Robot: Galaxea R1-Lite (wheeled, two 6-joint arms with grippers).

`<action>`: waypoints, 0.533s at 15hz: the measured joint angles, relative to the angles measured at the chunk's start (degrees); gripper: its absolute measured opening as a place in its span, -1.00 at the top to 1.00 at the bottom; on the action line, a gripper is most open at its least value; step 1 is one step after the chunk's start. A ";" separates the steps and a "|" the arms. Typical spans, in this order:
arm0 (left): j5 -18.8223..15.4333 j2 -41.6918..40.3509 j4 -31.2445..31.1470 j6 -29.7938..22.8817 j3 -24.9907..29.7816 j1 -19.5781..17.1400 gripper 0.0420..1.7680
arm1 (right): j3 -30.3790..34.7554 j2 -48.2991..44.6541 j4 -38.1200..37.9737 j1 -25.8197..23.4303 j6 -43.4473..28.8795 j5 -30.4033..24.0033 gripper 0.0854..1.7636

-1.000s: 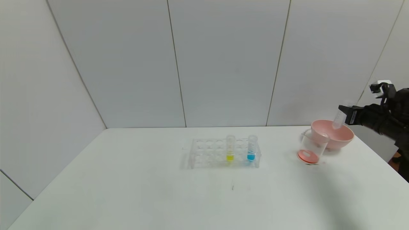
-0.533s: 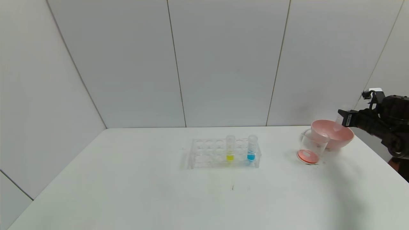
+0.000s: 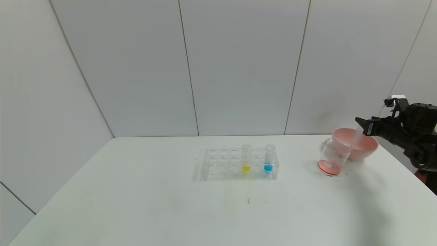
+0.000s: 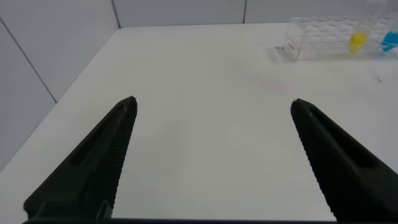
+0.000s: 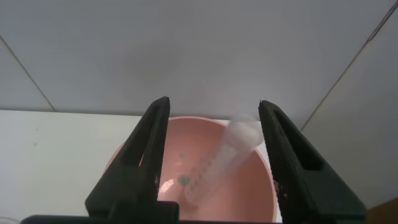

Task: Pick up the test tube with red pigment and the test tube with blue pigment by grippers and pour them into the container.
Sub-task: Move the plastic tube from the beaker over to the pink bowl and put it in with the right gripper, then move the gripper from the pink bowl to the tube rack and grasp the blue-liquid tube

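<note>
Right black two-finger gripper (image 5: 213,155) standing open, empty clear tube (image 5: 221,158) lying loose between its fingers, slanting into pink bowl (image 3: 363,147) below. Blue-liquid tube (image 3: 269,162) sitting in clear rack (image 3: 218,164), far off.

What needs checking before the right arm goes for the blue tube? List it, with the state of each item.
1. Red liquid in the beaker: ok, a red layer at its bottom.
2. Empty tube in the pink bowl: ok, leaning inside.
3. Right gripper open: ok, jaws wider than the tube.
4. Tube clear of the jaws: cannot tell, its top is close to one.
5. Blue tube upright in the rack: ok.
6. Left gripper out of the way: ok, open, well short of the rack.
</note>
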State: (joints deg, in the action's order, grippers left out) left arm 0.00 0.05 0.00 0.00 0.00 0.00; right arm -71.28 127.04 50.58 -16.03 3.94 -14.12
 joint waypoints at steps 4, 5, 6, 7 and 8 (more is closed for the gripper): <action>0.00 0.00 0.00 0.00 0.00 0.00 -1.00 | 1.60 -0.91 0.71 0.11 0.13 0.13 -0.49; 0.00 0.00 0.00 0.00 0.00 0.00 -1.00 | 3.06 -1.68 0.77 0.30 0.16 0.11 -0.54; 0.00 0.00 0.00 0.00 0.00 0.00 -1.00 | 5.02 -2.82 0.74 0.52 0.18 0.05 -0.58; 0.00 0.00 0.00 0.00 0.00 0.00 -1.00 | 7.36 -4.30 0.79 0.82 0.16 0.00 -0.62; 0.00 0.00 0.00 0.00 0.00 0.00 -1.00 | 10.45 -6.36 0.85 1.21 0.18 0.02 -0.66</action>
State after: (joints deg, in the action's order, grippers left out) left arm 0.00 0.05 0.00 0.00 0.00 0.00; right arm -60.83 120.67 51.43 -14.82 4.12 -14.09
